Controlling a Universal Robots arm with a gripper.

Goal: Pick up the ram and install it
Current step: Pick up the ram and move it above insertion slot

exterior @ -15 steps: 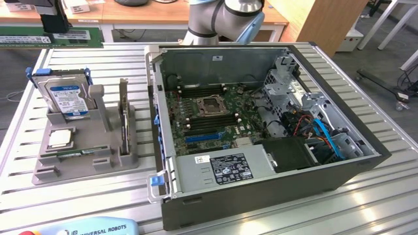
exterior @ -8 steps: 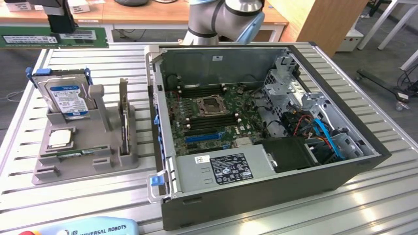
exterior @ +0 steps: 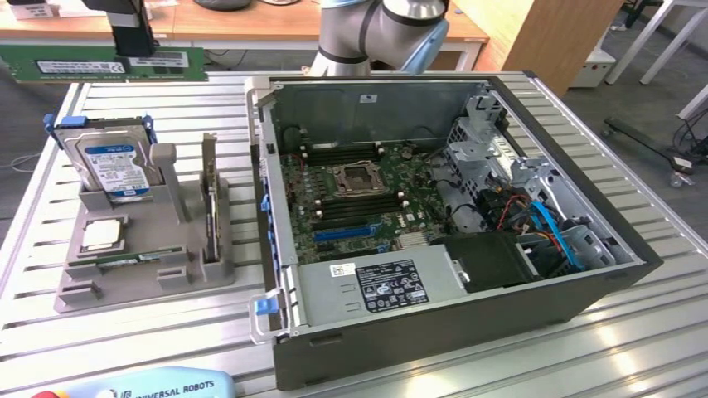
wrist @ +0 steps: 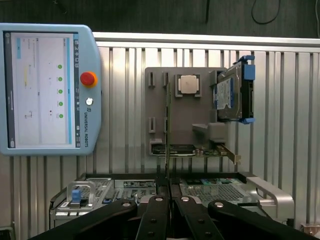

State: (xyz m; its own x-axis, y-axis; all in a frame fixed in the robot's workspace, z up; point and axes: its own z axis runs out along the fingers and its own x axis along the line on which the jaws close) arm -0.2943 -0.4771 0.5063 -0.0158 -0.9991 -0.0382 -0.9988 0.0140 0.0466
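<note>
Exterior view — pinching the ram [exterior: 66, 63] with gripper [exterior: 135, 56] fingers pressed onto it, held level above the table's [exterior: 122, 336] far edge near the exterior view's left corner. Judged lifted, not yet installed — calls for aligning over the memory slots [exterior: 332, 154] inside the computer case [exterior: 443, 336].

Fingers [exterior: 138, 37] clamping ram [exterior: 66, 60], open computer case [exterior: 443, 323]
</note>
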